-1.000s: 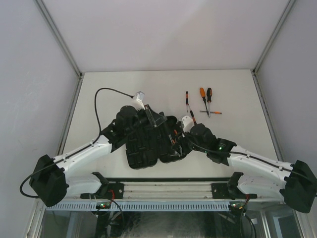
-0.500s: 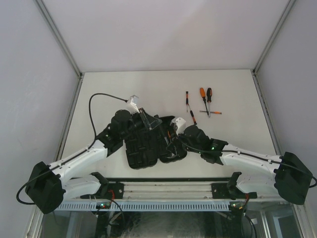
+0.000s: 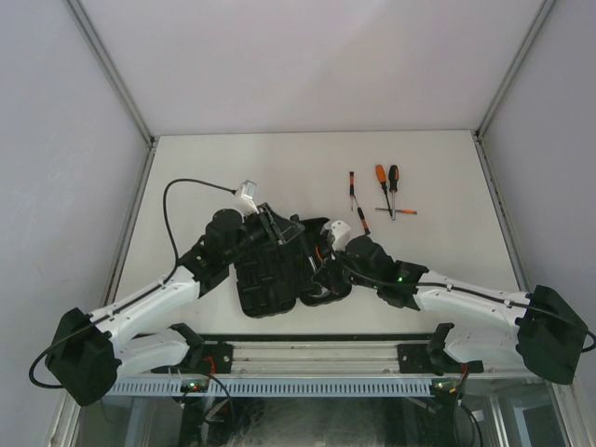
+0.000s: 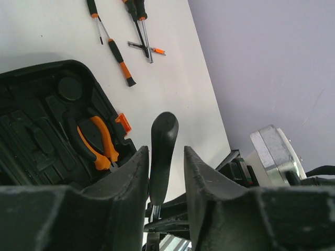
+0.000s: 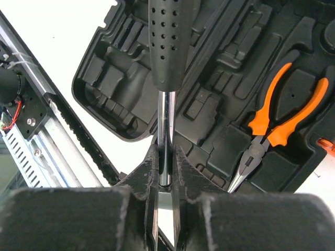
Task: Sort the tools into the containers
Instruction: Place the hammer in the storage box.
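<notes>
White table (image 3: 186, 177) is sitting inside a plain booth with grey walls (image 3: 56, 140), and metal rails are running up the corners. The black tool case (image 3: 265, 279) is lying open near the arms' edge, with orange pliers (image 5: 277, 125) sitting in 1 of its moulded slots and a little orange latch (image 4: 123, 123) poking out at its rim. The hammer (image 5: 166, 42) is hanging over the open case. The right pincer (image 5: 165, 172) is clamping tight on its shiny metal shaft. The left pincer (image 4: 165, 151) is standing narrowly apart round the black handle, a gap showing on 1 side. Loose screwdrivers (image 3: 386, 191) are lying on bare table beyond the case, toward the far right.
</notes>
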### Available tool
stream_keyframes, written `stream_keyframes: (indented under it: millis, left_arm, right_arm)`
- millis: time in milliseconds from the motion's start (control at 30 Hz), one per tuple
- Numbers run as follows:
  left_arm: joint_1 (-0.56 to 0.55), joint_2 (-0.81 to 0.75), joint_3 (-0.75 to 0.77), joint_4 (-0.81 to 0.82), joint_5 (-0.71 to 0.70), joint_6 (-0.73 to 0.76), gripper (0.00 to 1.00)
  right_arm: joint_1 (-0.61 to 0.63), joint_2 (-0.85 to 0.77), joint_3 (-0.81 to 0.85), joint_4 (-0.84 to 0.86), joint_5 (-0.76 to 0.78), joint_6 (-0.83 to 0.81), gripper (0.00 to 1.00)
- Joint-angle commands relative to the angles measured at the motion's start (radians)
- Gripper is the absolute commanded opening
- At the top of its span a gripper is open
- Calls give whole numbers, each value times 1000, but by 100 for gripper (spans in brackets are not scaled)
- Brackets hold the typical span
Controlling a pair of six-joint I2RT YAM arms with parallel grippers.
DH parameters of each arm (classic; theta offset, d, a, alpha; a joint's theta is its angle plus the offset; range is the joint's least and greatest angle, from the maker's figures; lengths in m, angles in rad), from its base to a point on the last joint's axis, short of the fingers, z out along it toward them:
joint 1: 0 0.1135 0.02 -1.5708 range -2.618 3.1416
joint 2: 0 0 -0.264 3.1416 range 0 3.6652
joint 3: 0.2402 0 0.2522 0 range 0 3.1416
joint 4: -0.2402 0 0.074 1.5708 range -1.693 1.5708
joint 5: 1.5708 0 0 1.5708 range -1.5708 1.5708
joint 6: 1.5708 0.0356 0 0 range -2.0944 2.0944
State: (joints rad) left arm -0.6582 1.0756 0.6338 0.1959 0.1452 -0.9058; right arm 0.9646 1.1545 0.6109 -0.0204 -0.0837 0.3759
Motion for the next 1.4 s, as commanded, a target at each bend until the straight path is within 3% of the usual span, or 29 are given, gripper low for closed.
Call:
stream_keyframes:
  millis: [0, 233, 400, 933, 1367]
  left_arm:
    - [8, -28, -10, 44, 19, -24, 41]
    - [29, -32, 11, 26, 24, -16, 73]
    - [50, -44, 24, -15, 19, 11, 85]
    - [103, -257, -88, -274, -162, 143, 91]
    - [103, -404, -223, -393, -287, 130, 90]
  right_arm:
    - [-6, -33, 40, 45, 24, 52, 0]
    - [-12, -15, 40, 51, 55, 63, 0]
    - [-18, -18, 40, 43, 85, 81, 0]
    - [-33, -39, 40, -54, 287, 146, 0]
    - [-20, 29, 89, -149, 377, 313, 0]
